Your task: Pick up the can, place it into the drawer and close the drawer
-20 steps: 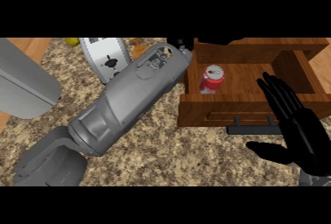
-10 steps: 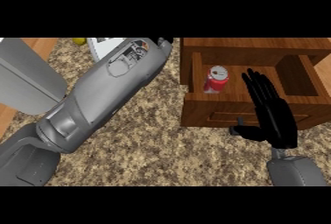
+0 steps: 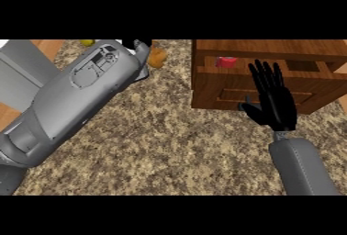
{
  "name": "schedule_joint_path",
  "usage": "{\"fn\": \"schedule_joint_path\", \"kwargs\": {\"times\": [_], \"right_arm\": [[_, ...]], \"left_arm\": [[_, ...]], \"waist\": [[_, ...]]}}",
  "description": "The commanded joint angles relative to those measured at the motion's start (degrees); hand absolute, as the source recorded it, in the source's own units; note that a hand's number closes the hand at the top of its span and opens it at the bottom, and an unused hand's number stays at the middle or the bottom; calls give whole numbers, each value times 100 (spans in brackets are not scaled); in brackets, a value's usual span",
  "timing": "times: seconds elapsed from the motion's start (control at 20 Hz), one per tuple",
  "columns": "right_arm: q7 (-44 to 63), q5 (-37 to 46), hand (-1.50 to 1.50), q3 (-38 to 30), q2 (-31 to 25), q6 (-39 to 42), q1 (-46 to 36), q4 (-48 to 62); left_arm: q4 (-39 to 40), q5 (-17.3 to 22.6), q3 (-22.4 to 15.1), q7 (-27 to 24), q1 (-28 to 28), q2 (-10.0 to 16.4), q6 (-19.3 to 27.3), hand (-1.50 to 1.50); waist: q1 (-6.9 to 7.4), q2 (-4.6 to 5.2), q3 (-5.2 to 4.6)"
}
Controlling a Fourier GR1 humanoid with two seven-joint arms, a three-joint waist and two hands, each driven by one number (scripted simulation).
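Fingers (image 3: 268, 78) of the right hand (image 3: 278, 108) are straight and slightly spread, holding nothing, laid over the front of the wooden drawer (image 3: 220, 94). The red can (image 3: 227, 62) stands inside the drawer, just left of the fingertips. Far to their left, the left hand (image 3: 139, 45) barely shows; I cannot tell its grip.

A kitchen: speckled stone counter (image 3: 176, 137) with a wooden drawer (image 3: 224, 89) on top.
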Motion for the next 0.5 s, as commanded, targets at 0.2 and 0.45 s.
{"fn": "schedule_joint_path", "kwargs": {"times": [0.2,0.45], "right_arm": [[-232,319,-150,-405,127,-1261,-1051,2242],[-197,234,-150,-739,63,-1544,-1936,3150]], "left_arm": [[-846,-148,28,473,538,575,-63,-150],[-1655,-232,30,694,1064,986,-111,-150]], "waist": [[45,137,94],[95,132,92]]}}
